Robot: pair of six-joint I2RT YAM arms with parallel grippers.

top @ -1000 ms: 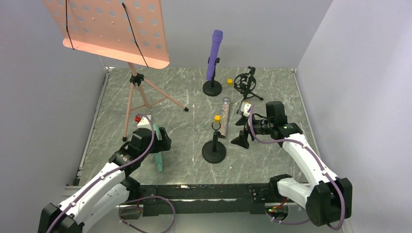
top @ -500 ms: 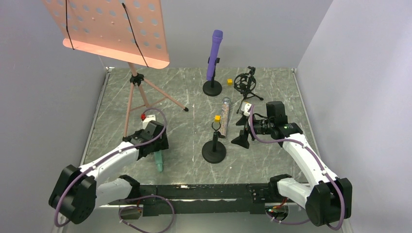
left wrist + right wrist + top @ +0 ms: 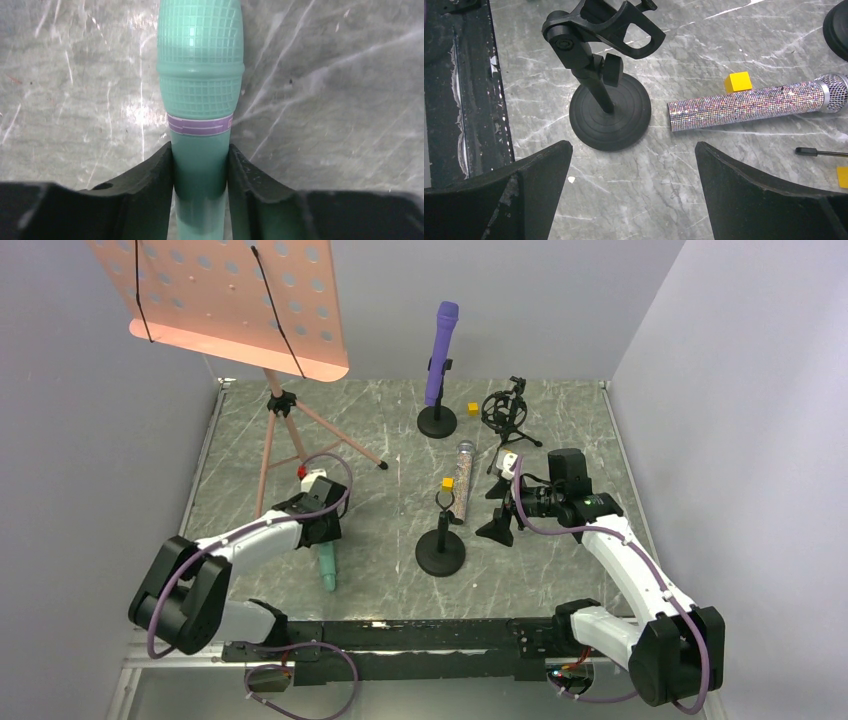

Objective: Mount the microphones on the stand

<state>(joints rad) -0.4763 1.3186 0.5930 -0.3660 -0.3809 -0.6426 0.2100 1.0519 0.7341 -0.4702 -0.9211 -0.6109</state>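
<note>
1. Left arm (image 3: 250,540): since 1 second ago its elbow has swung in toward the middle of the table. The left gripper (image 3: 200,165) has drawn in from wide apart.
2. Left gripper: both fingers (image 3: 155,185) press the handle of the mint green microphone (image 3: 200,75), just behind its purple ring.
3. Mint green microphone: flat on the table (image 3: 380,510), well left of the empty clip stand (image 3: 441,540).
4. Right gripper (image 3: 633,147): jaws spread wide, holding nothing, just right of that stand.
5. Glittery microphone (image 3: 749,105): flat, just beyond that stand, with a yellow cube (image 3: 738,81) beside it.
6. Purple microphone (image 3: 441,350): upright in the far stand (image 3: 437,422), well beyond the empty one.
</note>
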